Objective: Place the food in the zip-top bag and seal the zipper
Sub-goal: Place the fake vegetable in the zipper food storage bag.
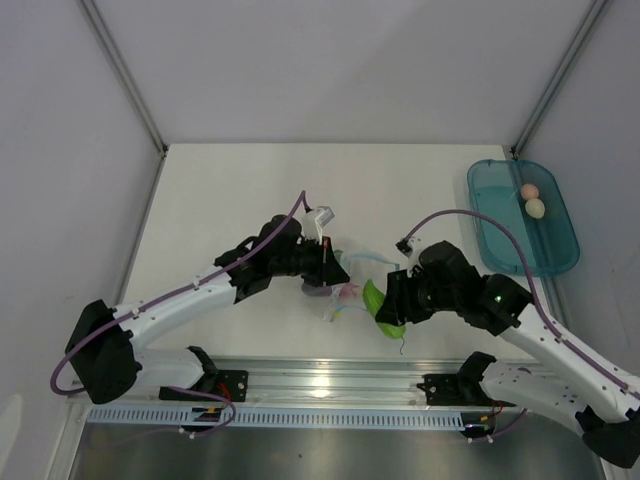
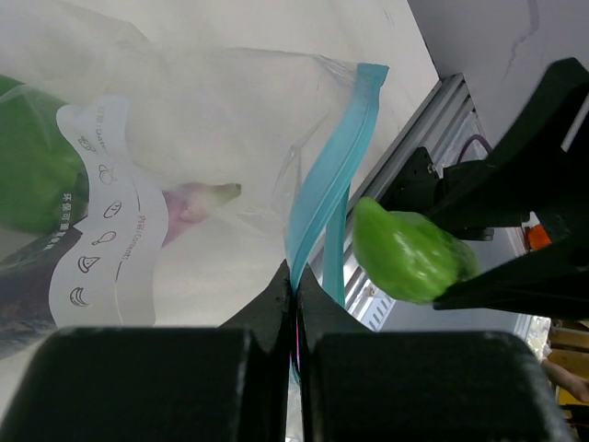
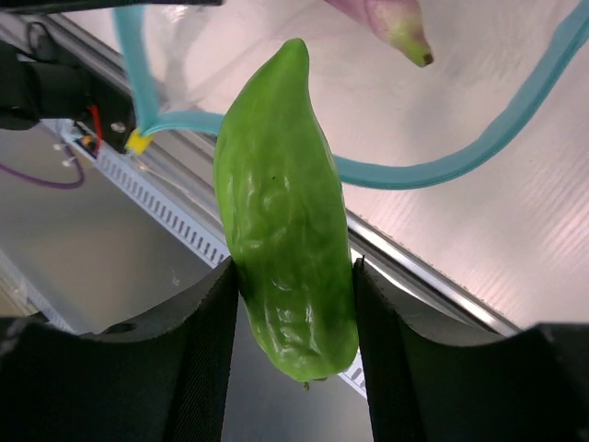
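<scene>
My left gripper (image 1: 335,270) (image 2: 296,276) is shut on the teal-blue zipper (image 2: 336,166) and holds the mouth of the clear zip-top bag (image 2: 202,120) (image 1: 345,292) open. A green bell pepper (image 2: 28,166) and a purple eggplant piece (image 2: 184,204) lie inside the bag. My right gripper (image 1: 390,300) (image 3: 294,267) is shut on the light green long vegetable (image 3: 285,203) (image 1: 382,312) (image 2: 409,253). It holds the vegetable just outside the bag's mouth, tip toward the curved zipper (image 3: 442,170). A light brown egg (image 1: 529,190) and a whitish egg (image 1: 535,208) sit far right.
The two eggs lie in a teal translucent oval tray (image 1: 500,235) at the table's right edge. An aluminium rail (image 1: 320,380) runs along the near edge under both arms. Purple cables loop off both arms. Frame posts stand at the back corners.
</scene>
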Robot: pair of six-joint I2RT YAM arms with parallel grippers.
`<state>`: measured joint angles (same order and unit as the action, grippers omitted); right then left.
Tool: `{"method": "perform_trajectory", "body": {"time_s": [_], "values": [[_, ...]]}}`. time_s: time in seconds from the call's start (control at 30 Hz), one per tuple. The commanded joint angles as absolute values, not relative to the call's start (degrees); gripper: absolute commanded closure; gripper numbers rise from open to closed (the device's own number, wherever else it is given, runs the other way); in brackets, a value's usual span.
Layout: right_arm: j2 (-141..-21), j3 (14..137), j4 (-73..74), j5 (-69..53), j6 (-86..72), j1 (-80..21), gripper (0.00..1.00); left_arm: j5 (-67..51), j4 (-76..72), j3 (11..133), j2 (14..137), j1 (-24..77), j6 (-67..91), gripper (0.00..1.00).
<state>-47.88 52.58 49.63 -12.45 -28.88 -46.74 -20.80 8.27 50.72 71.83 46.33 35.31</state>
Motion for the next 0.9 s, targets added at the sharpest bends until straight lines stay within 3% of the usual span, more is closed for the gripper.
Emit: {"method": "perform_trajectory", "body": {"time_s": [0.0,0.4,0.63,0.87], "values": [[-50.9,53.2,48.3,-9.3,-29.6,-47.6,1.0,-22.6,6.2,49.2,69.1,46.1,34.3,0.99],[-64.3,64.2,46.7,-2.3,-23.0,-49.5,1.0,-25.8,2.1,47.8,69.3,46.9,38.0,0.99],[-64.6,59.3,35.2,-0.1,-20.1,-51.0,1.0,-27.2,2.4,48.6,69.0,47.2,40.4,0.99],[-60.3,52.0,25.4,2.7,-19.0,-51.8,0.84,-28.8,3.1,49.0,68.3,47.5,42.6,1.0]]}}
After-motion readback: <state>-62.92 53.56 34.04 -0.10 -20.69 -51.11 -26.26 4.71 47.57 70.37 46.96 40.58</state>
